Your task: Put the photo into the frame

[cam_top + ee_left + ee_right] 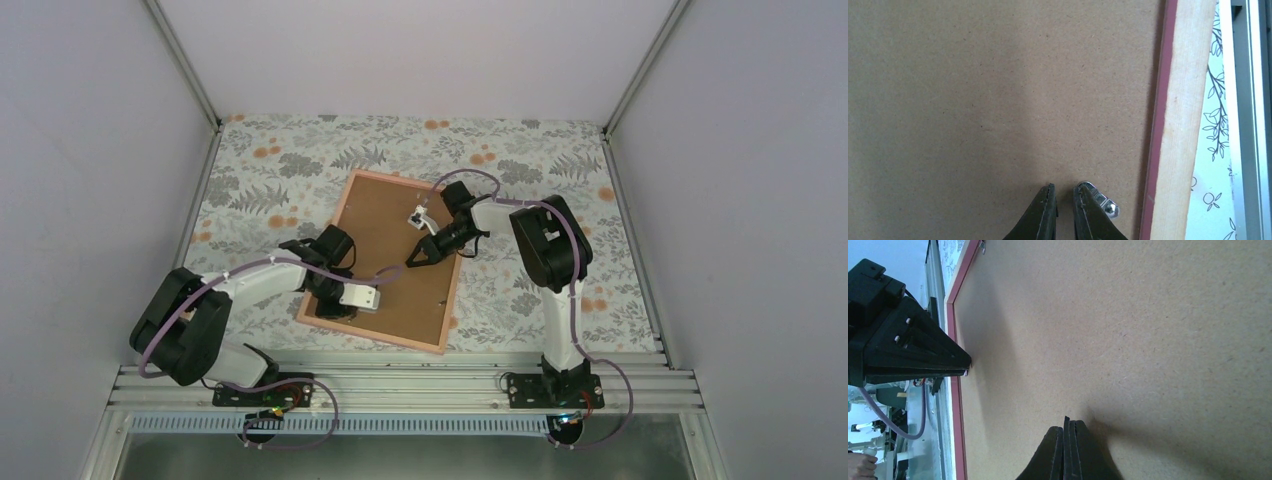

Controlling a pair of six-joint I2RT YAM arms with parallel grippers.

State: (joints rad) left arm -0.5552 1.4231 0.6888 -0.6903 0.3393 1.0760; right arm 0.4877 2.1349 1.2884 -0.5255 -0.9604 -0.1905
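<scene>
The pink frame [455,290] lies face down on the table with a brown backing board [395,235] filling it. The photo is hidden. My left gripper [335,308] hangs over the board near the frame's near-left edge. In the left wrist view it [1064,189] is narrowly open and empty, and its right finger touches a small metal tab [1104,204] beside the frame's pale rail [1180,125]. My right gripper [410,265] is shut and empty, with its tip [1066,424] on the middle of the board [1128,330].
My right arm's small white wrist camera hangs over the board's far part. The floral tablecloth [300,160] surrounds the frame. The metal base rail [400,385] runs close to the frame's near edge. White walls stand on three sides.
</scene>
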